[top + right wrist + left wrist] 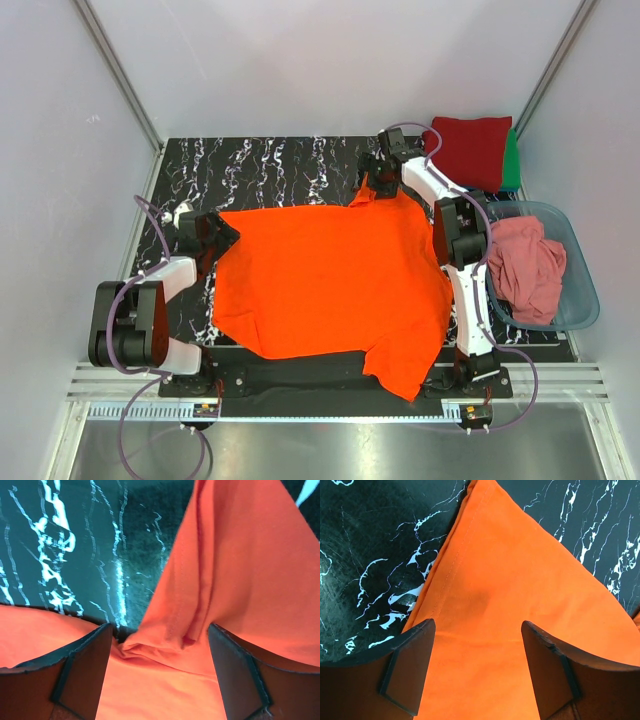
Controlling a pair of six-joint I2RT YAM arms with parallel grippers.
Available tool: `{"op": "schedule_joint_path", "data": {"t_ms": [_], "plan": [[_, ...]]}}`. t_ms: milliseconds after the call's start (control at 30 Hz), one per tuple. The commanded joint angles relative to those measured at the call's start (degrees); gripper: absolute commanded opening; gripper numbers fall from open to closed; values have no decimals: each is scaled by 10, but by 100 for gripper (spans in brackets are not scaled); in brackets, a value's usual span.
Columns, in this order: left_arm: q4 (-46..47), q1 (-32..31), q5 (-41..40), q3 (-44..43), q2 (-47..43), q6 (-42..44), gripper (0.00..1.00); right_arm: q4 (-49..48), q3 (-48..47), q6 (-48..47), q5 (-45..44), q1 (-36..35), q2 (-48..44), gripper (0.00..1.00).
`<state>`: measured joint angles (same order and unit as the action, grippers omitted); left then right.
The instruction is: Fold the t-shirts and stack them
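- Across the middle of the desk [270, 170] the orange t-shirt [330, 280] lies spread flat, and one corner hangs over the near edge.
- At the orange t-shirt's left edge, the left gripper [477, 625] has its jaws well apart above a hemmed corner. The cloth lies flat beneath them and is not pinched.
- At the orange t-shirt's far right corner, the right gripper [160, 627] also has its jaws apart. They straddle a raised, bunched fold by the sleeve but have not closed on it.
- The step looks like taking hold of two corners for the first fold. Each gripper should close low on the hem, through every layer, and both should then lift together so the cloth stays taut and wrinkle-free. The bunched fold on the right risks a skewed crease.
- Beyond the orange t-shirt's far right corner, a dark red folded shirt [470, 148] sits on a green folded shirt [513, 165].
- Right of the orange t-shirt, a salmon-pink shirt [525, 265] lies crumpled in a translucent tub [580, 300].
- The desk top is black with white marble veining and looks glossy, so cloth should slide easily.
- Plain pale walls [300, 60] enclose the desk on three sides.
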<state>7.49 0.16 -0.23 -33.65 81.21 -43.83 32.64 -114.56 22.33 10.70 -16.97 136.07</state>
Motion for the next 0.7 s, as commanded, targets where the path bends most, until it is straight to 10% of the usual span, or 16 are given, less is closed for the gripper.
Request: {"op": "schedule_joint_path", "data": {"t_ms": [0, 433, 667], "plan": [[42, 1, -1, 1, -7, 1, 74, -15, -30, 11, 18, -7, 8, 84], [44, 1, 15, 3, -6, 2, 73, -15, -15, 20, 24, -23, 2, 74], [44, 2, 16, 2, -6, 2, 73, -15, -9, 22, 21, -25, -1, 43]]}}
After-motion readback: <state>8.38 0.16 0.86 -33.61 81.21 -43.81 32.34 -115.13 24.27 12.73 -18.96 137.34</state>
